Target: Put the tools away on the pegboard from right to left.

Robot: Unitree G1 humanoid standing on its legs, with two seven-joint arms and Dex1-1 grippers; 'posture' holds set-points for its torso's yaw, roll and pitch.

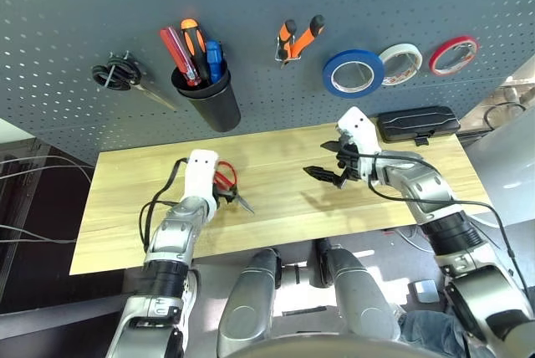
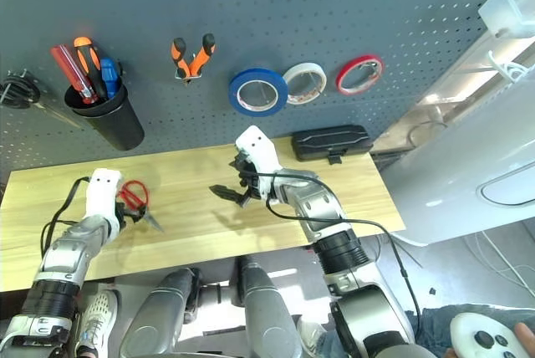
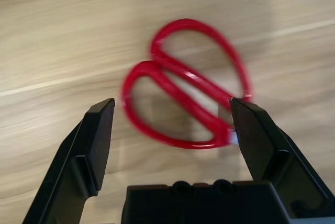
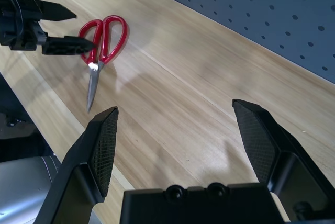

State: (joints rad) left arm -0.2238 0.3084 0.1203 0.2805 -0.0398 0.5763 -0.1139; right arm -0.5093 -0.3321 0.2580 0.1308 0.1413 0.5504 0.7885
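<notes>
You have one pair of scissors (image 2: 135,196), glossy red loops and pointed metal blades, on the pale-grained worktop (image 1: 276,207) toward its left end. Your left gripper (image 3: 174,101) is spread over them, empty; your right gripper (image 4: 175,106) is spread and empty too. One blue ring of tape (image 1: 354,74), one pair of pliers (image 1: 298,40) and one blue-handled screwdriver (image 1: 215,60) in a black cup (image 1: 216,105) are on the perforated pegboard (image 1: 251,7).

Silver-grey forearms (image 1: 177,228), white wrist housings (image 1: 200,176), ribbed black collars (image 1: 449,233), loose black cables (image 1: 456,202), black angular gripper fingers (image 4: 97,148), textured inner pads (image 4: 106,147)
</notes>
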